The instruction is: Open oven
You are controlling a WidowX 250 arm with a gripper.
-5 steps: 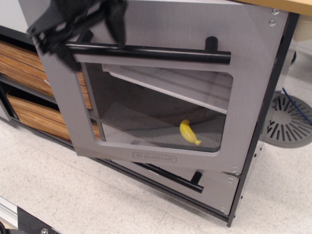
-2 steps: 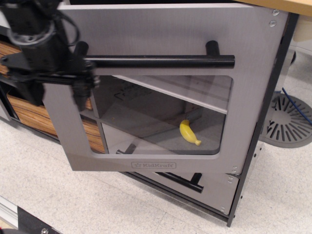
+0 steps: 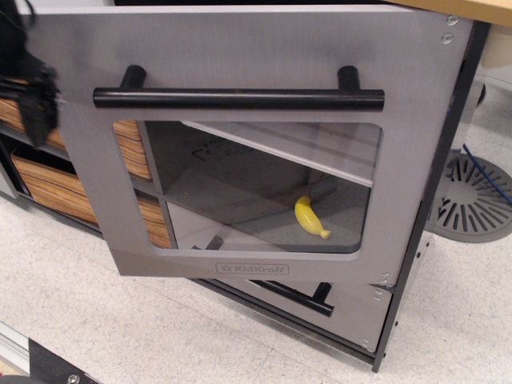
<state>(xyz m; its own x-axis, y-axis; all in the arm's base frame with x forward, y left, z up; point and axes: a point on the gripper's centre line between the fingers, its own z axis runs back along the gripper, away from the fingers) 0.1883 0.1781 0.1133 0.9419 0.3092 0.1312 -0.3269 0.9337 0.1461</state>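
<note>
The grey oven door (image 3: 240, 48) with the KidKraft logo (image 3: 252, 269) hangs partly open, hinged on its right side, with its left edge swung out toward the camera. Its long black bar handle (image 3: 240, 99) is free. Through the clear window I see a shelf and a yellow toy banana (image 3: 310, 218) inside. My black gripper (image 3: 36, 100) is at the far left edge of the view, left of the door and off the handle. It is blurred and partly cut off, but its jaws stand wide open.
A smaller grey drawer (image 3: 356, 312) with a black handle (image 3: 296, 294) sits below the oven. Wood-grain drawers (image 3: 56, 188) are behind the door's left edge. A grey slotted disc (image 3: 472, 200) lies on the floor at right. A wooden countertop (image 3: 480, 10) is above.
The door has swung further open toward the camera. My gripper let go of the handle's left end and moved left, away from the door.
</note>
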